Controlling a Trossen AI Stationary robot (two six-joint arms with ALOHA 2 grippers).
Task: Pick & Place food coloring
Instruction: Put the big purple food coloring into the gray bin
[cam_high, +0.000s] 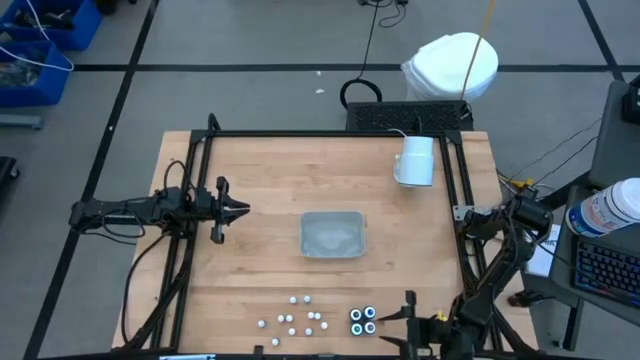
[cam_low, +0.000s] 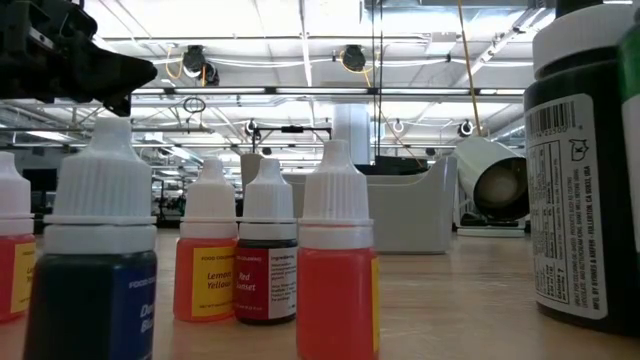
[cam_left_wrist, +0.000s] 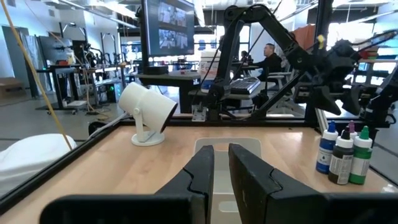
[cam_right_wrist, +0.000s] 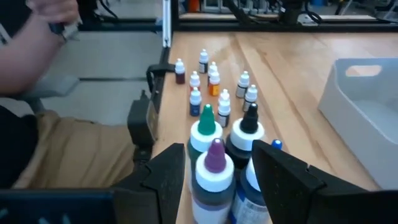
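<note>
Food coloring bottles clustered at the table's near edge, four larger bottles just beside them. Grey tray mid-table, apparently holding nothing. Right gripper fingers spread beside the larger bottles, gripping none. Left gripper nearly closed, holding nothing, waiting left of the tray. Task seemingly barely begun.

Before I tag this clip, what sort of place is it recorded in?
Most likely a robotics lab or workshop. The wooden table sits in a black frame between two robot arms, more rigs and a monitor fill the room behind, and a person works at a desk there.
</note>
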